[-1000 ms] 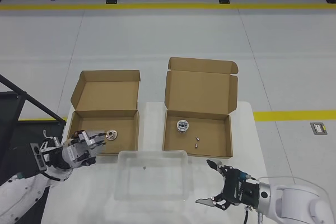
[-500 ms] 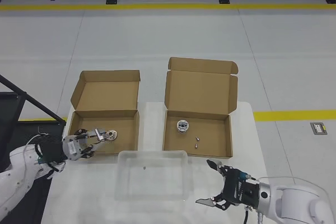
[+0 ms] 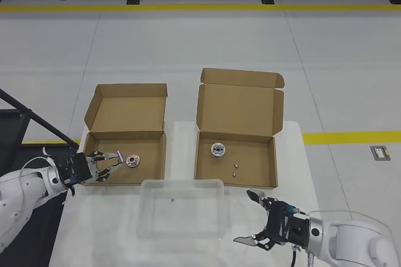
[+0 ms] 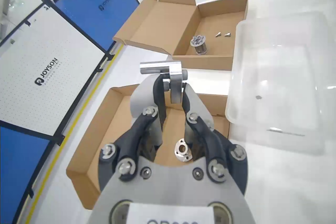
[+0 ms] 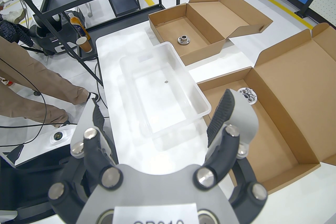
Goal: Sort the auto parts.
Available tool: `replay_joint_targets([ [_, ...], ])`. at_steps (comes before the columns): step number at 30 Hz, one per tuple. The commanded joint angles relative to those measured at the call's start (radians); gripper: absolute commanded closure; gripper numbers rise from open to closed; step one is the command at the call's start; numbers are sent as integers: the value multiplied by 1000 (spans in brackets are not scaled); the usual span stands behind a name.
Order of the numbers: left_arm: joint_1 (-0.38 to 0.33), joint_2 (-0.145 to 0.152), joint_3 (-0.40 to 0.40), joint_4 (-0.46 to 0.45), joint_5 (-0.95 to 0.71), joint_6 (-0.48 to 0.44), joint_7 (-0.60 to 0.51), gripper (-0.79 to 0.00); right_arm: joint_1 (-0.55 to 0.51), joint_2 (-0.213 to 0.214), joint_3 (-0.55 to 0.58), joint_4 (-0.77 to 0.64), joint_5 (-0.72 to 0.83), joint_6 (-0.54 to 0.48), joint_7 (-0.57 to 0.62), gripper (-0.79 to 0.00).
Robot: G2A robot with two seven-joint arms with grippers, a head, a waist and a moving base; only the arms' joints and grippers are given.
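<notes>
My left gripper hangs over the left cardboard box, shut on a shiny metal bracket with a short cylinder. Beneath it a round metal flange lies on the box floor. The right cardboard box holds a round bearing-like part and two small screws. A clear plastic tray sits at the table's front with one small dark nut in it. My right gripper is open by the tray's right end, with nothing between its fingers.
A black metal rack stands off the table's left side, with a paper cup and a bottle on its shelf. Both boxes' lids stand open at the back. The white table ends just right of the right box.
My left arm has drawn back to the left while its gripper stays shut on the metal bracket above the left box. The right arm has not moved.
</notes>
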Motion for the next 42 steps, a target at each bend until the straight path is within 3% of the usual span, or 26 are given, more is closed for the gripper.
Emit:
replay_joint_targets([
  [1, 0, 0, 0, 0, 0, 0, 0, 0, 0, 0, 0, 0, 0, 0, 0, -785],
  [3, 5, -1, -2, -4, 4, 17, -30, 0, 0, 0, 0, 0, 0, 0, 0, -785],
  [5, 6, -3, -6, -22, 54, 54, -138, 0, 0, 0, 0, 0, 0, 0, 0, -785],
  [12, -23, -18, 0, -10, 178, -7, -383, 0, 0, 0, 0, 0, 0, 0, 0, -785],
  [18, -68, -52, 30, 36, 261, -87, -480, 0, 0, 0, 0, 0, 0, 0, 0, -785],
  [22, -91, -83, 69, 55, 352, -79, -579, 0, 0, 0, 0, 0, 0, 0, 0, -785],
  [28, -133, -132, 123, 123, 461, -105, -652, 0, 0, 0, 0, 0, 0, 0, 0, -785],
  [36, -176, -191, 166, 207, 510, -119, -642, 0, 0, 0, 0, 0, 0, 0, 0, -785],
  [37, -181, -198, 170, 217, 517, -118, -641, -22, 0, 0, 0, 0, 0, 0, 0, -785],
  [38, -184, -206, 174, 232, 516, -122, -627, -108, 0, 0, 0, 0, 0, 0, 0, -785],
  [40, -192, -216, 178, 252, 523, -123, -620, -95, 0, 0, 0, 0, 0, 0, 0, -785],
  [42, -197, -227, 182, 273, 529, -120, -611, -163, 0, 0, 0, 0, 0, 0, 0, -785],
])
